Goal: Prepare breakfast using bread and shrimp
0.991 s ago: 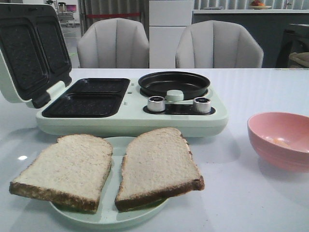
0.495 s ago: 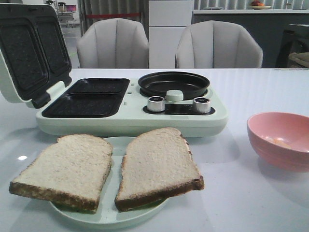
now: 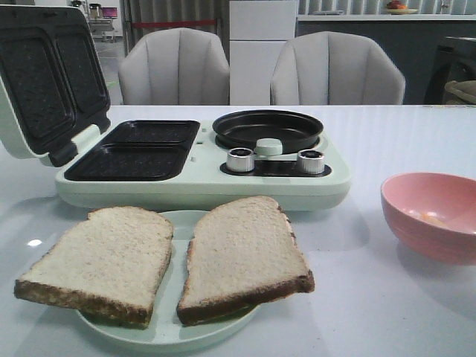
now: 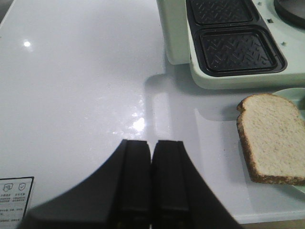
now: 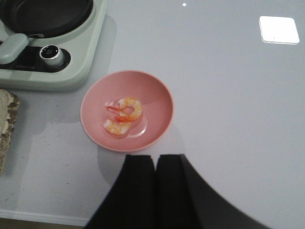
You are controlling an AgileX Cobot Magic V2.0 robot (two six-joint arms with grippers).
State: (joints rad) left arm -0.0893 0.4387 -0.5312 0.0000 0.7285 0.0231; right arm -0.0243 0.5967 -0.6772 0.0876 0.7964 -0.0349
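I count two bread slices [image 3: 100,262] [image 3: 242,256] on one plate [image 3: 167,331], one pink bowl [image 5: 127,110] holding what looks like two shrimp [image 5: 124,116], though they overlap. One breakfast maker [image 3: 201,186], two knobs [image 3: 240,159] [image 3: 311,161], two chairs [image 3: 176,67] [image 3: 338,70].

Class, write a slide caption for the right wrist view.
Shut right gripper hovers near a pink bowl holding the shrimp.

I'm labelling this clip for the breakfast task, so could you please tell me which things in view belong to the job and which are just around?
Part of the job:
bread on the green plate
shrimp in the pink bowl
breakfast maker, lid open

Just around:
two grey chairs
white table
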